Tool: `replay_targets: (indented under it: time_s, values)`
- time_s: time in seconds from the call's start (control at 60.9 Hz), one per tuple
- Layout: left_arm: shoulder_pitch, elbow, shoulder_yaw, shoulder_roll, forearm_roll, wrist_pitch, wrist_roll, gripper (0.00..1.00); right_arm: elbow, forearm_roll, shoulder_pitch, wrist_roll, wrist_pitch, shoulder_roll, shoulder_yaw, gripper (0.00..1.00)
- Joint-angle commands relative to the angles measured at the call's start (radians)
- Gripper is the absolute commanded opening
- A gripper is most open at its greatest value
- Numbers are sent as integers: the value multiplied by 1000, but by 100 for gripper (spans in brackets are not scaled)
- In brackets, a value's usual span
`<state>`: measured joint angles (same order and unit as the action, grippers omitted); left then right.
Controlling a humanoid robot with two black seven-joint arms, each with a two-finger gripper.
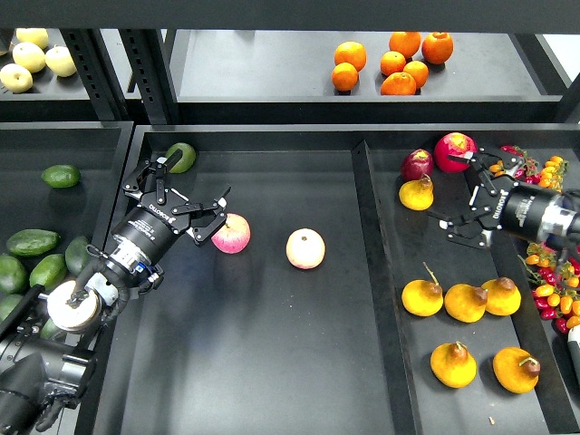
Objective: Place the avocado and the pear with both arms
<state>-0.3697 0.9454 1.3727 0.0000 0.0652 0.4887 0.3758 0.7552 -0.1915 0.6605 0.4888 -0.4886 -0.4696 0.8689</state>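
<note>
My left gripper [178, 194] is open and empty over the middle tray's back left. It sits between a paler, rounder green avocado [180, 157] and a pink apple [231, 233]. Dark green avocados lie in the left bin, one elongated [33, 242] and one further back [61, 176]. My right gripper [459, 196] is open and empty above the right tray, just right of a yellow-orange pear [416, 193]. Several more pears lie nearer the front, among them one with a long stem [422, 297] and one at the front right [517, 370].
A second pink apple [305, 248] lies mid-tray. A raised divider [376, 272] splits the middle and right trays. Two red fruits [453, 151] sit behind the right gripper, with small tomatoes and chillies [544, 272] at the far right. Oranges [399, 63] and yellow apples [32, 59] are on the back shelf.
</note>
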Motion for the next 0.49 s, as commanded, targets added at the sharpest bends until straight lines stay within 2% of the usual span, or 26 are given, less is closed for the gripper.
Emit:
replay_targets:
  time_s: [0.0, 0.164, 0.181, 0.296, 0.378, 0.476]
  values:
    - [0, 0, 0, 0, 1, 0, -1, 99, -4, 37, -16, 0, 0, 68, 88, 98]
    - [0, 1, 0, 0, -1, 0, -1, 99, -36, 92, -19, -7, 0, 143, 110, 98]
    - [0, 1, 0, 0, 1, 0, -3, 99, -46, 101, -19, -85, 0, 173, 110, 98]
    - [0, 1, 0, 0, -1, 0, -5, 99, -53, 107, -32, -193, 0, 248, 128, 99]
    - [0, 1, 0, 0, -1, 0, -8, 99, -53, 109, -61, -233, 0, 331, 203, 99]
    - [0, 1, 0, 0, -1, 0, -23, 99, -53, 115, -82, -237, 0, 414, 268, 99]
